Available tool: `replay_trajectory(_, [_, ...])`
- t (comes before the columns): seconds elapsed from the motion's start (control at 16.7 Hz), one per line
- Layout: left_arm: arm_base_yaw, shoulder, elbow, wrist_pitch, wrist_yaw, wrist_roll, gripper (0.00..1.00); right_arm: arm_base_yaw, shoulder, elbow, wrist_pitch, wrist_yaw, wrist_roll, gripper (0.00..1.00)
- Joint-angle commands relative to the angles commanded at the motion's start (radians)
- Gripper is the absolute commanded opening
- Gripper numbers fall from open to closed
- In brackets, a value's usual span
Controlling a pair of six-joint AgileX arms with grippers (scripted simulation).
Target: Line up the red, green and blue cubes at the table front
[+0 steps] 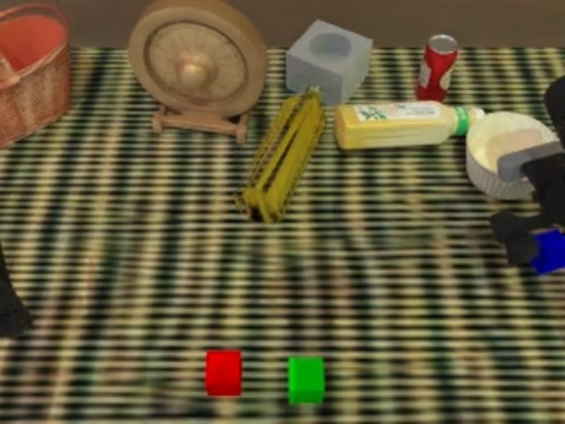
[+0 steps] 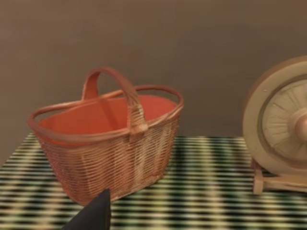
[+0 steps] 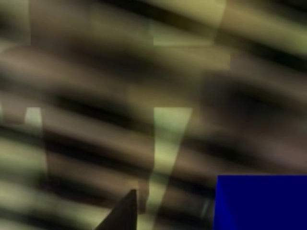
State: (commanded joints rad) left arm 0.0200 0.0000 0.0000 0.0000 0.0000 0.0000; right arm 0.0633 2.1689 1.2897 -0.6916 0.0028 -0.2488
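The red cube and the green cube sit side by side near the table's front edge, a small gap between them. The blue cube lies at the far right edge, mid-depth, partly under my right arm. My right gripper is low over the table at that cube and open. In the right wrist view one dark fingertip shows, with a strip of table between it and the blue cube; the other finger is hidden. My left gripper is parked at the left edge, open.
Along the back stand a wicker basket, a wooden wheel, a grey block, a red can, a lying yellow bottle and a white bowl. A yellow slatted object lies mid-table.
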Motion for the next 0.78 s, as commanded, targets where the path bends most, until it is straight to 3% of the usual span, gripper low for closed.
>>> replay_trajectory(0.18, [0.000, 0.000, 0.000, 0.000, 0.000, 0.000, 1.00, 0.000, 0.000, 0.000, 0.000, 0.000, 0.000, 0.02])
replay_trajectory(0.24, [0.000, 0.000, 0.000, 0.000, 0.000, 0.000, 1.00, 0.000, 0.000, 0.000, 0.000, 0.000, 0.000, 0.00])
replay_trajectory(0.78, [0.000, 0.000, 0.000, 0.000, 0.000, 0.000, 1.00, 0.001, -0.045, 0.017, -0.024, -0.010, 0.007, 0.00])
